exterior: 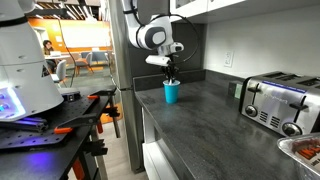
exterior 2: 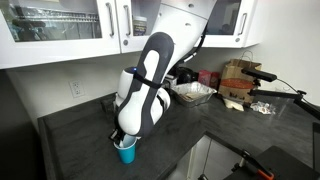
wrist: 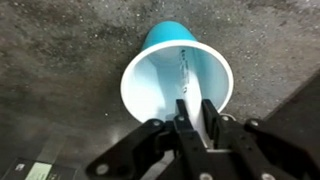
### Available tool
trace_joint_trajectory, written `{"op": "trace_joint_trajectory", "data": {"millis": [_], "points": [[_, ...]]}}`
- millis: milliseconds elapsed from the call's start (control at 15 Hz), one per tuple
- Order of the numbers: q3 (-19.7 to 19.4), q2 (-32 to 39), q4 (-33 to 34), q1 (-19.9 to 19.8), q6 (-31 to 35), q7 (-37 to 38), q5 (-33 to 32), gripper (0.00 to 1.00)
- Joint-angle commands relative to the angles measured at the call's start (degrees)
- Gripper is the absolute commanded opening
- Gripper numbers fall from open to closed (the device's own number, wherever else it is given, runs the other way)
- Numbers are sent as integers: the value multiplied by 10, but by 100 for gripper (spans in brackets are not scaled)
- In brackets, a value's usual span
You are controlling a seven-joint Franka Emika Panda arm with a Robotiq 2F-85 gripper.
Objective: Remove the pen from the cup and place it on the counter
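The teal-blue cup (exterior: 171, 92) stands upright on the dark grey counter (exterior: 215, 125) near its edge. It shows in both exterior views (exterior 2: 126, 152). In the wrist view I look down into the cup (wrist: 160, 70). The pen (wrist: 184, 72) stands inside it, leaning towards the rim. Its whitish upper end (wrist: 203, 112) rises between my fingers. My gripper (wrist: 198, 118) is directly over the cup and shut on the pen's upper end. In the exterior views my gripper (exterior: 172, 68) (exterior 2: 122, 135) hangs just above the cup's mouth.
A chrome toaster (exterior: 275, 102) stands further along the counter, and a tray (exterior: 305, 150) lies at the near corner. In an exterior view a tray (exterior 2: 192, 93) and boxes (exterior 2: 238, 80) sit behind the arm. A black workbench with orange parts (exterior: 60, 125) stands beside the counter's end.
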Motion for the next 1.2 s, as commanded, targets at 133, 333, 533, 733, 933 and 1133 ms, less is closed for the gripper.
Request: {"op": "trace_joint_trajectory", "data": {"millis": [133, 333, 533, 733, 933, 1133], "points": [[-54, -113, -73, 44, -20, 25, 4, 5], [-128, -168, -112, 94, 34, 44, -6, 5], [-191, -208, -150, 136, 143, 44, 11, 5], [-235, -244, -182, 170, 142, 6, 64, 5], [-368, -230, -185, 271, 61, -65, 172, 5], [-448, -189, -171, 327, -29, -32, 183, 5]]}}
